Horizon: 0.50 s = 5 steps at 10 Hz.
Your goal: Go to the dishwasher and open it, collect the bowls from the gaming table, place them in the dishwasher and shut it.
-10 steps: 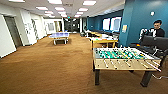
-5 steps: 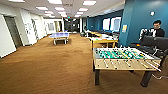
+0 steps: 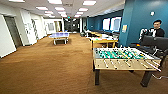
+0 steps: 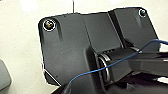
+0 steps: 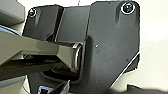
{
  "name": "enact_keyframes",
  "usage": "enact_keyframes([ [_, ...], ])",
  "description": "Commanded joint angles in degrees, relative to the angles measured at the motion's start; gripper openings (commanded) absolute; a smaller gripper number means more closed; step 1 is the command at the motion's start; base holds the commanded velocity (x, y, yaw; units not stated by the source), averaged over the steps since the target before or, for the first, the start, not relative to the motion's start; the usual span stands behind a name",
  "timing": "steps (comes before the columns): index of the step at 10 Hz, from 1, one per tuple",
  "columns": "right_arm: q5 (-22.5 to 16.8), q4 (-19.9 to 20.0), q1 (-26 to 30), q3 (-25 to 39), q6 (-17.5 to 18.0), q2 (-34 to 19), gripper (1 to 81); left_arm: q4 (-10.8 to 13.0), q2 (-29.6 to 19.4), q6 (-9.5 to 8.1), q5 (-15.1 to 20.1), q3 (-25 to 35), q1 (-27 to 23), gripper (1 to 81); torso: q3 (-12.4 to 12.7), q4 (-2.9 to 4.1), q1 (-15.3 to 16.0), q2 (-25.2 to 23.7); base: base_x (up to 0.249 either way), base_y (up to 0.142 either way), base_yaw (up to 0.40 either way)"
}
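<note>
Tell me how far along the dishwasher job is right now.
Nothing looks done yet. The head view shows a carpeted hall with a foosball table close on the right, a yellow table behind it, and a person beside them. No bowl can be made out. Dishwasher, collecting, loading and closing all seem left.

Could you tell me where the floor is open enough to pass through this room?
Open brown carpet runs between the white wall and the foosball table, back to the blue table. The right side is crowded with desks and a seated person.
</note>
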Motion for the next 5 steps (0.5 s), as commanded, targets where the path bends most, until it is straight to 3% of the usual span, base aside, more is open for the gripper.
enact_keyframes([
  [1, -3.1, -0.4, 2.9, 0.1, -0.1, 0.1, 81.1, -0.3, -0.1, 0.28, 3.1, -0.3, -3.4, 81.1, 0.0, 0.0, 0.0, 0.0, 0.0, 0.0, 0.0],
  [5, -3.0, -0.4, 2.6, 0.2, -0.1, 0.1, 81.1, -0.3, -0.3, 0.11, 3.2, -0.3, -3.4, 81.1, 0.0, 0.0, 0.0, 0.0, 0.0, 0.0, 0.0],
])
